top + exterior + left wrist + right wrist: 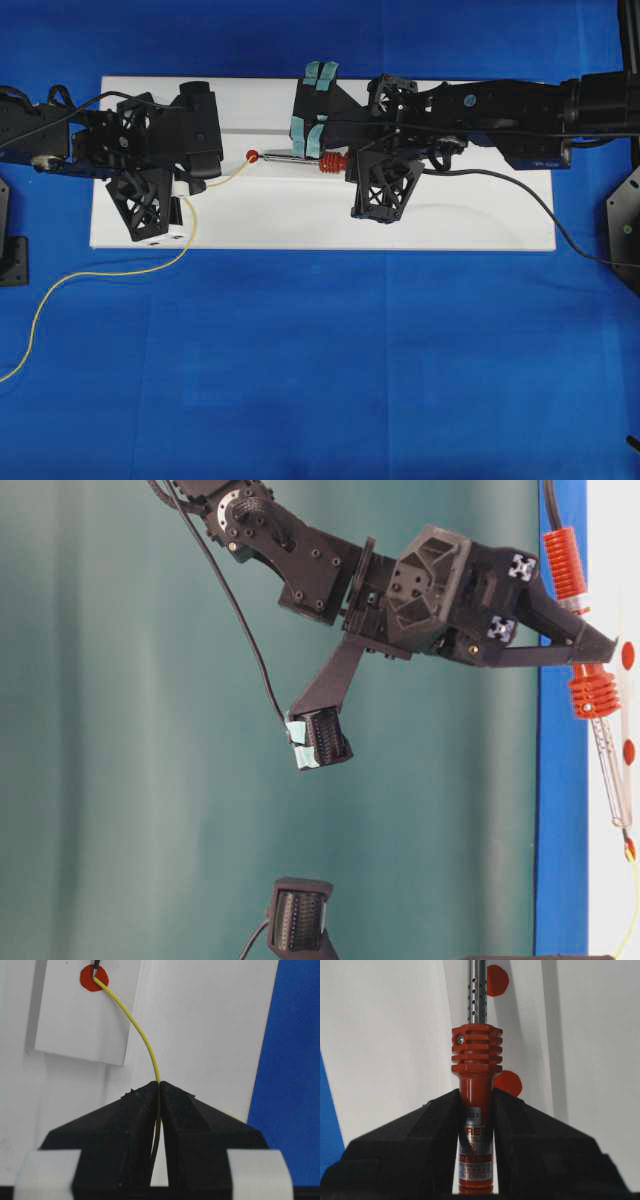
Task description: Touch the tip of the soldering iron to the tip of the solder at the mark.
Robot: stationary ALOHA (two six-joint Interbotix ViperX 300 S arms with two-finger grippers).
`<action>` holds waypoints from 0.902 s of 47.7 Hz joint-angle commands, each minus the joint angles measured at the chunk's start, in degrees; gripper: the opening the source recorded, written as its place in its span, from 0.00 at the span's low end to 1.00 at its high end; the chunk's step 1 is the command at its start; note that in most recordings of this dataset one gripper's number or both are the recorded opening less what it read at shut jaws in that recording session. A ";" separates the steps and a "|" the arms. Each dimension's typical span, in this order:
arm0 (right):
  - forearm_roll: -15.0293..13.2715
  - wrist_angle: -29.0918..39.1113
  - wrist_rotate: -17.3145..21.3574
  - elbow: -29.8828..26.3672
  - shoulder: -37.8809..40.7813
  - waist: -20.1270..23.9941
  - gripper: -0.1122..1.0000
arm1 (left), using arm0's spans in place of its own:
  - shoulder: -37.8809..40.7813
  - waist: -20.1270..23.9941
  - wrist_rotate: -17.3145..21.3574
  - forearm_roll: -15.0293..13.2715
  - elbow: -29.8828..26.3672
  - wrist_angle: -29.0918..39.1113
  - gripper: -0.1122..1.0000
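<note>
A blue cloth (320,360) covers the work surface, its weave fine and faintly creased; a white rectangular board (300,225) lies flat on it, long side running left to right, with blue showing on every side; behind, in the table-level view, a plain teal-green backdrop (120,730) fills the frame in soft vertical bands of shade; the light is even and bright, with only pale grey shadows on the board.

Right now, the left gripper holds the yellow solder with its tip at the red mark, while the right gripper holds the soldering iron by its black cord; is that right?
Not quite: the right gripper clamps the soldering iron by its red-and-silver handle, not the cord, as the right wrist view shows. The left gripper and solder are as you say.
</note>
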 commanded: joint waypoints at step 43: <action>-0.18 -0.26 0.09 -1.32 -0.79 0.00 0.16 | -9.14 -0.09 -0.35 0.09 2.02 3.78 0.12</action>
